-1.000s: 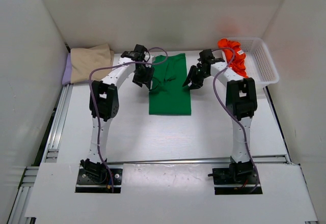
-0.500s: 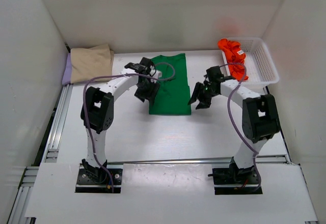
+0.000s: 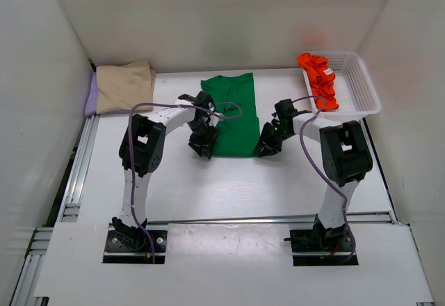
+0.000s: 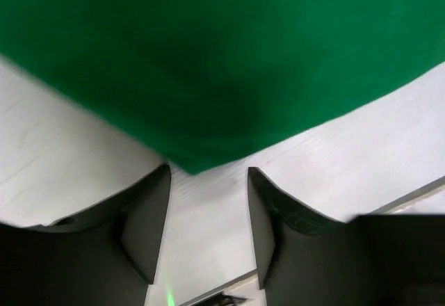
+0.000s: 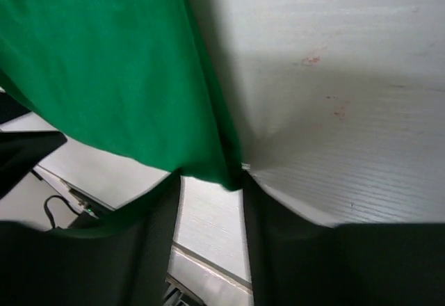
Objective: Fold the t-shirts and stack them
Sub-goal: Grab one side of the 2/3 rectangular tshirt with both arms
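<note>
Left tool (image 4: 208,172) spread, pinching nothing. Near-left corner of the green t-shirt (image 3: 233,111) sits right at its mouth. Right tool (image 5: 210,179) also spread, near-right hem corner dips between its tips; fingers blurred, can't tell if they touch it. Both wrist views cut the shirt off. It lies flat on the counter (image 3: 229,188), stretching away from both tools. Far left of left tool: beige t-shirt (image 3: 124,85) covering lilac t-shirt (image 3: 91,97), only an edge shows. Far right of right tool: orange-red t-shirt (image 3: 318,76) bunched in basket (image 3: 361,87). Four shirts, two tools, one basket.

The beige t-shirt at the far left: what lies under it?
Under the beige t-shirt, a lilac t-shirt shows only as a strip along its left edge. The rest is covered.
</note>
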Controlling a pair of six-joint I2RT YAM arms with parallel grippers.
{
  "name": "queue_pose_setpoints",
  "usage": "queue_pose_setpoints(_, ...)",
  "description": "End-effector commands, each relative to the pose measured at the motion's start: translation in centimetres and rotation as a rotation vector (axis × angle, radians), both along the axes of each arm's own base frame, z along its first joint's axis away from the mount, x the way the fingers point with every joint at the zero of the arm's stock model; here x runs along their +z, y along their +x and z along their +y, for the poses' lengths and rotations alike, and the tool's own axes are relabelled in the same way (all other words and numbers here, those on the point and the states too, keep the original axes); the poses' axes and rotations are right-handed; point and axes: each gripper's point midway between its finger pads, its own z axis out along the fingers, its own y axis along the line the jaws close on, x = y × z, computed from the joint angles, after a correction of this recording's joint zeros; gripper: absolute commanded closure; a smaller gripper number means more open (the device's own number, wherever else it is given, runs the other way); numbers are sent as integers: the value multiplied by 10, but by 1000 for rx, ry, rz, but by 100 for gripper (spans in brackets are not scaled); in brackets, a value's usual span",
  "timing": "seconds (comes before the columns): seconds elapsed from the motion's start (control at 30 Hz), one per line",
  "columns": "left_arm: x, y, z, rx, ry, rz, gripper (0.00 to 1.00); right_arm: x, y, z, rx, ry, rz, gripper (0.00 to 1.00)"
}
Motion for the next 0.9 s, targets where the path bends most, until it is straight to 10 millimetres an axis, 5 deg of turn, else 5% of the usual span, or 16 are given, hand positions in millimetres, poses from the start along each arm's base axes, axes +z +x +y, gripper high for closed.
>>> queue_pose_setpoints(0.0, -1, 8, -21, -23, -69, -7, 48, -6, 5, 2, -7, 9, 2, 63)
queue_pose_setpoints(0.17, -5, 26, -17, -16, -16, -50, 86, -10, 19, 4, -31, -5, -7, 79)
queue_pose_setpoints(0.23, -5, 27, -16, -15, -8, -55, 90, -7, 23, 5, -31, -1, -18, 95)
queue_pose_setpoints(0.4, 18, 18, -1, -8, 26, -106, 90, 12, 12, -1, -26, 11, -29, 100)
queue_pose_setpoints(0.57, 43, -37, 38, -9, 121, -33, 90, 54, -32, -14, 13, 17, -57, 100)
queue_pose_setpoints(0.87, 102, -151, 88, -186, 317, 2, 90, 110, -154, -12, 86, 46, -29, 100)
